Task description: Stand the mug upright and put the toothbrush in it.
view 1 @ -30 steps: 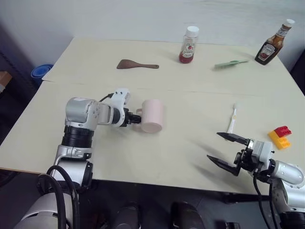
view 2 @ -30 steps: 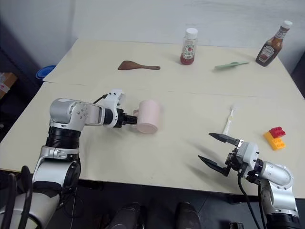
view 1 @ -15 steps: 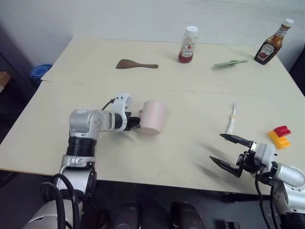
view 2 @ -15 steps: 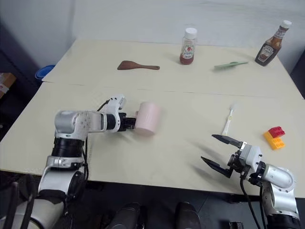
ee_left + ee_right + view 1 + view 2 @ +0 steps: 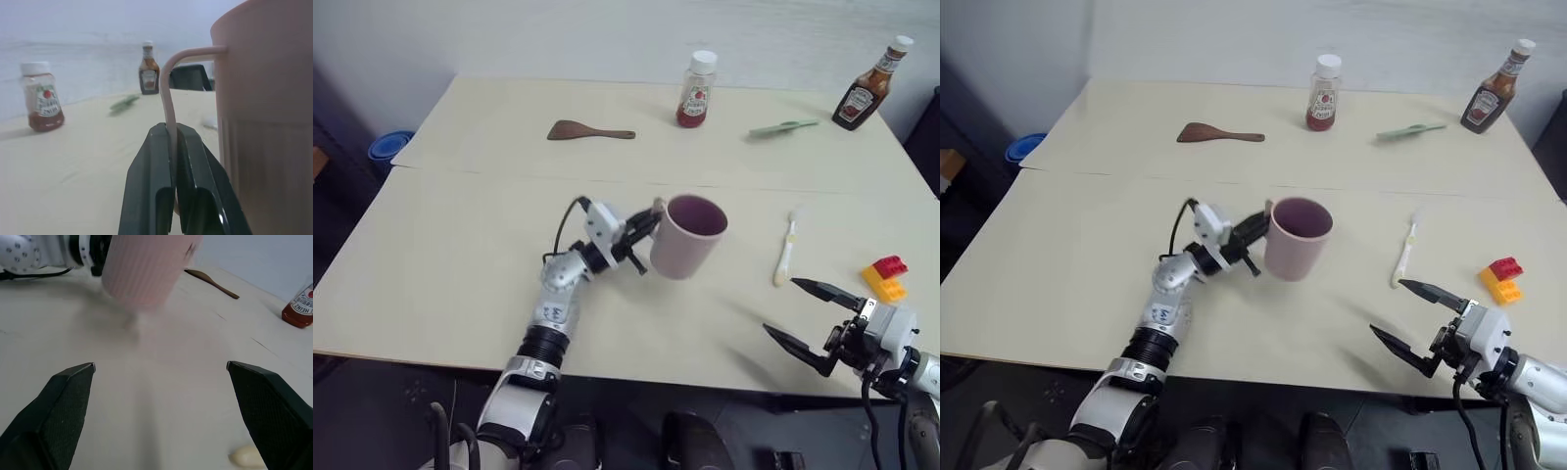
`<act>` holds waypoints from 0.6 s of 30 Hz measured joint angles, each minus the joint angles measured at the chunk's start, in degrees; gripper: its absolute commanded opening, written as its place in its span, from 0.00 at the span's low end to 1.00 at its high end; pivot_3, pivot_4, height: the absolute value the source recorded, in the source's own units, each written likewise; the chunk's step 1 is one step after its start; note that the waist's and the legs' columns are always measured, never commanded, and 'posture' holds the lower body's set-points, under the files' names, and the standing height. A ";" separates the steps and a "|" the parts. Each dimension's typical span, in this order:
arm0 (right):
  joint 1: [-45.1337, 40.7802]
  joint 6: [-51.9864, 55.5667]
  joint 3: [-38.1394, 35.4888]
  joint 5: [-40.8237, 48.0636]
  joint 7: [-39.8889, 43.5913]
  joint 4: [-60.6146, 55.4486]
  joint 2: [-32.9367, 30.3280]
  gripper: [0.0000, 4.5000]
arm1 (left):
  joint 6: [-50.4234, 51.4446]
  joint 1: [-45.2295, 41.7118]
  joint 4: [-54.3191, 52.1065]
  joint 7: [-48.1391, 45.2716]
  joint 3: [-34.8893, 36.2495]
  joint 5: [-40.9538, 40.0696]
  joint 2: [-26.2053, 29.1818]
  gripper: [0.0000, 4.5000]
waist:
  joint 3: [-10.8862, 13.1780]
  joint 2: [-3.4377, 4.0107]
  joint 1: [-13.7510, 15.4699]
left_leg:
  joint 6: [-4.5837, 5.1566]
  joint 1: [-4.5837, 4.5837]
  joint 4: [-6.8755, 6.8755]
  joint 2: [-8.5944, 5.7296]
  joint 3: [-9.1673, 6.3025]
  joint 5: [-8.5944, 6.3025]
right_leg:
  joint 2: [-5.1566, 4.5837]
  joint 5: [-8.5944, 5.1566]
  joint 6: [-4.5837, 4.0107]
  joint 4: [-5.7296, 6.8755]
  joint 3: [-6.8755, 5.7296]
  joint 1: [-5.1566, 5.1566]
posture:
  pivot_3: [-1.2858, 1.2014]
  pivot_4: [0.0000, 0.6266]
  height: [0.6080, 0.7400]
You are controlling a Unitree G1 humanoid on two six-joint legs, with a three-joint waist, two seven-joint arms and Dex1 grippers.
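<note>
Moved since the earlier frame: mug was lying on its side at table centre, now mouth-up, slightly tilted, and shifted to the right; we can't tell if its base touches the table; left gripper went with it, arm now reaching fwd from near edge; right gripper drew back a little toward near-right edge.

We list, item by item:

1. Mug: pale pink, ribbed sides, mauve inside; centre of table, a bit right; loop handle faces left.
2. Left gripper: fingers pressed together on the thin handle loop, as left wrist view shows; clamped.
3. Toothbrush: white, lying flat on table, right of mug, well apart from it; head toward far side; nothing touching it.
4. Right gripper: both fingers spread wide apart, holding nothing; hovers at near-right edge, nearer than toothbrush; right wrist view has it pointing toward the mug.
5. Ketchup jar: white cap, far side, centre.
6. Sauce bottle: brown, far-right corner.
7. Green utensil: flat, betw. jar and bottle.
8. Wooden spatula: brown, far side, left of jar.
9. Toy bricks: red on yellow, right edge, right of toothbrush.
10. Blue item: off table, far left; can't tell what it is.
</note>
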 measured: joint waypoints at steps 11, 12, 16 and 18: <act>-2.52 5.55 0.36 -0.21 -4.92 -5.64 -0.13 1.00 | -8.22 -1.72 9.64 0.28 -0.86 3.42 0.75 0.45 | -0.30 0.44 -0.61 | 0.11 0.18 -0.09 0.02 0.05 -0.05 | -0.09 0.03 0.06 -0.03 -0.01 0.11 | 0.52 0.24 1.00; -2.85 5.84 0.46 -0.23 -4.99 -5.65 -0.13 1.00 | -7.36 -1.28 8.93 -0.52 -0.86 3.07 1.39 0.52 | -0.31 0.46 -0.75 | 0.09 0.19 -0.11 0.06 0.05 -0.05 | -0.04 0.03 0.06 -0.03 -0.01 0.10 | 0.52 0.24 1.00; -3.40 6.47 1.12 -0.55 -5.08 -5.63 -0.13 1.00 | -2.39 1.54 4.44 -4.28 -0.35 0.82 5.38 0.77 | -0.32 0.48 -1.70 | 0.06 0.20 -0.13 0.10 0.06 -0.03 | 0.01 0.02 0.04 -0.01 -0.01 0.09 | 0.52 0.24 1.00; -3.30 6.60 1.39 -0.75 -5.06 -5.49 -0.13 1.00 | 1.25 4.01 0.78 -7.13 -0.33 -0.24 8.67 0.89 | -0.31 0.47 -1.98 | 0.05 0.19 -0.14 0.11 0.05 -0.02 | 0.03 0.01 0.02 0.04 -0.02 0.08 | 0.52 0.24 1.00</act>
